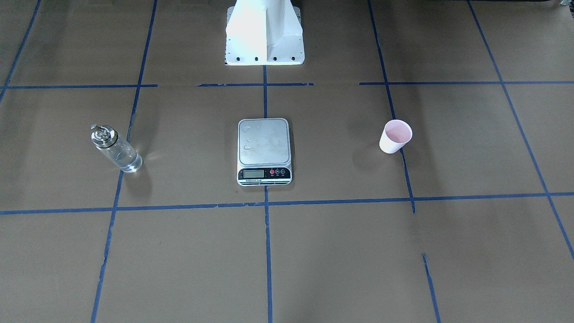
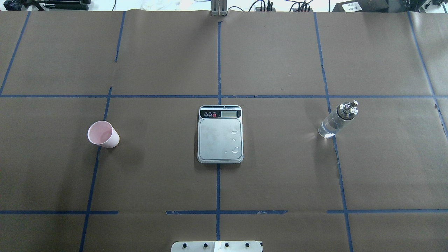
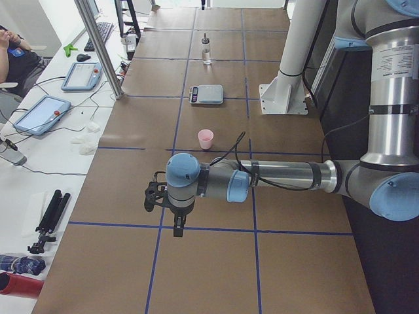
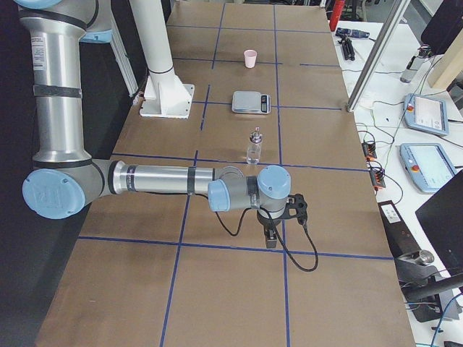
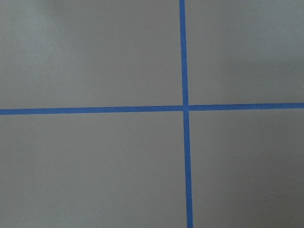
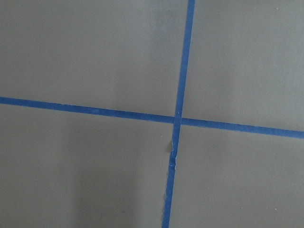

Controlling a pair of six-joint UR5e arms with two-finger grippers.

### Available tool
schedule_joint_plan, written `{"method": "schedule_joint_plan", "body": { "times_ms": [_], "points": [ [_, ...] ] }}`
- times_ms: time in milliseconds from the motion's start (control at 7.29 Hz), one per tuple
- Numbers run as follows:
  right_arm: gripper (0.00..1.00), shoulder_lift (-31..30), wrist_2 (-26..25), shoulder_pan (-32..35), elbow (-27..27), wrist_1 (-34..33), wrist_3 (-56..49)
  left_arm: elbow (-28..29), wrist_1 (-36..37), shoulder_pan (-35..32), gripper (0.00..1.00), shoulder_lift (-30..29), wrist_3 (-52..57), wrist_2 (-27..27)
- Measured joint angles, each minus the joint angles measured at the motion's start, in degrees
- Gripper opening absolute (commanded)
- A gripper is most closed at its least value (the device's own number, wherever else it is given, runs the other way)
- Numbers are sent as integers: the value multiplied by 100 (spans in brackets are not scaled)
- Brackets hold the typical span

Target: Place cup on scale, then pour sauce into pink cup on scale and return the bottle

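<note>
L gripper [image 3: 177, 227] hangs pointing down over a tape cross [image 5: 185, 107] at table's L end. Open or closed: can't tell, wrist view shows paper only. Next along: cup [image 2: 103, 134], upright, mouth up, robot's L side, well apart from scale [image 2: 217, 134] at centre. Scale top bare, few drops. Farthest: bottle [image 2: 332, 124], upright, R side, nearer R gripper [image 4: 269, 240] (state likewise unclear). Judgement: L arm nearer cup; reach goes inward twd centre. Surface: brown paper [image 2: 157, 168], taped grid. Tablets [image 3: 42, 112] on side desk.
</note>
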Motion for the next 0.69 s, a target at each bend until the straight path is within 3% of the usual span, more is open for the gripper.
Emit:
{"method": "schedule_joint_plan", "body": {
  "times_ms": [412,686],
  "points": [
    [100,-20,19,43,29,-2,-2,-29,2,7,100,-10,-2,6],
    [100,-22,36,48,32,-2,4,-350,21,39,100,-44,-10,26]
  ]
}}
